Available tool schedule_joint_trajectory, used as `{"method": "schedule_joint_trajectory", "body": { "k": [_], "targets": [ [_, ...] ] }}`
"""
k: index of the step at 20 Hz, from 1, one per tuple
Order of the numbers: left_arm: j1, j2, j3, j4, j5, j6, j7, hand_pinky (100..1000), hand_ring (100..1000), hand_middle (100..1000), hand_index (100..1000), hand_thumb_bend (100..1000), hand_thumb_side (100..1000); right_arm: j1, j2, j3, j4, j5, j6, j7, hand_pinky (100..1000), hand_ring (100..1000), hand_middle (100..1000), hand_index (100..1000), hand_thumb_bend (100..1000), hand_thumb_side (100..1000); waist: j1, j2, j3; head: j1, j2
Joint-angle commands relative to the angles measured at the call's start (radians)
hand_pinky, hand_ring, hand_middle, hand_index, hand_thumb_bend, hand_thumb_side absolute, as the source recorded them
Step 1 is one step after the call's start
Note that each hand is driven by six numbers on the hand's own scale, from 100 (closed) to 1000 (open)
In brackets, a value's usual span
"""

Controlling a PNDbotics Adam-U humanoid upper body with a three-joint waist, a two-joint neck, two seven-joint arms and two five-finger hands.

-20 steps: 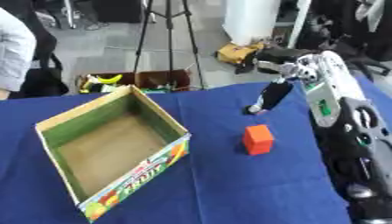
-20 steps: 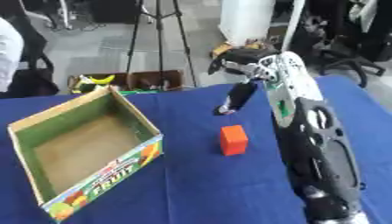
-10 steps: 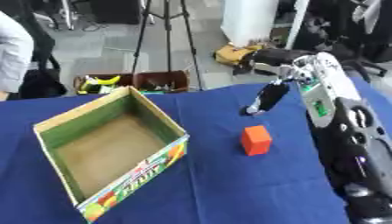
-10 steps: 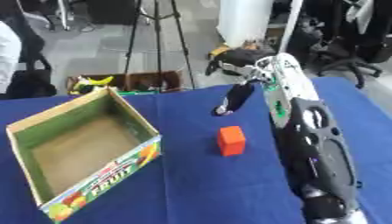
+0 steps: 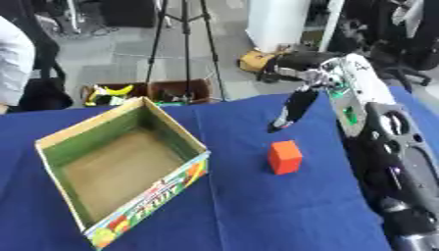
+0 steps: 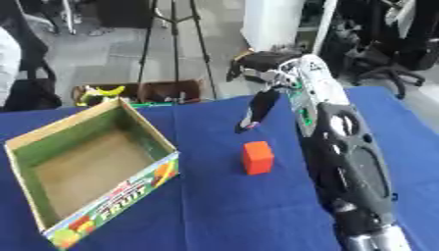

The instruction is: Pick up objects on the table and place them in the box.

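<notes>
An open cardboard box (image 5: 153,190) with green inner walls and fruit print stands empty on the left of the blue table. To its right a red block (image 5: 284,157) stands on the cloth. My right arm runs up the right side, and its hand (image 5: 294,62) hovers over the table's far edge with fingers spread open. A dark, long object (image 5: 289,111) hangs down from that hand, its lower tip well above the cloth behind the red block. What the object is I cannot make out. My left hand shows in no view.
The blue cloth (image 5: 231,211) covers the whole table. Beyond its far edge stand a tripod (image 5: 184,29), a floor crate (image 5: 146,92) with a banana, and office chairs at the back right. A person's white sleeve (image 5: 13,63) shows at the left edge.
My right hand with the dark object has hardly moved. The box and the red block lie where they were.
</notes>
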Motion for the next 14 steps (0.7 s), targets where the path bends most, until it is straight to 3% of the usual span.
{"method": "schedule_joint_trajectory", "body": {
  "k": [1, 14],
  "targets": [
    [-0.002, 0.026, -0.002, -0.020, -0.003, 0.001, 0.000, 384, 590, 647, 903, 398, 822, -0.040, -0.030, 0.003, 0.013, 0.019, -0.133, 0.121, 886, 922, 856, 901, 693, 369, 0.001, -0.024, -0.001, -0.002, -0.005],
    [-0.002, 0.029, -0.002, -0.020, -0.004, 0.002, 0.001, 384, 591, 647, 903, 398, 822, -0.068, -0.089, 0.037, 0.102, 0.016, -0.190, 0.121, 888, 919, 849, 890, 640, 359, 0.000, -0.025, -0.008, 0.004, 0.000]
  ]
}}
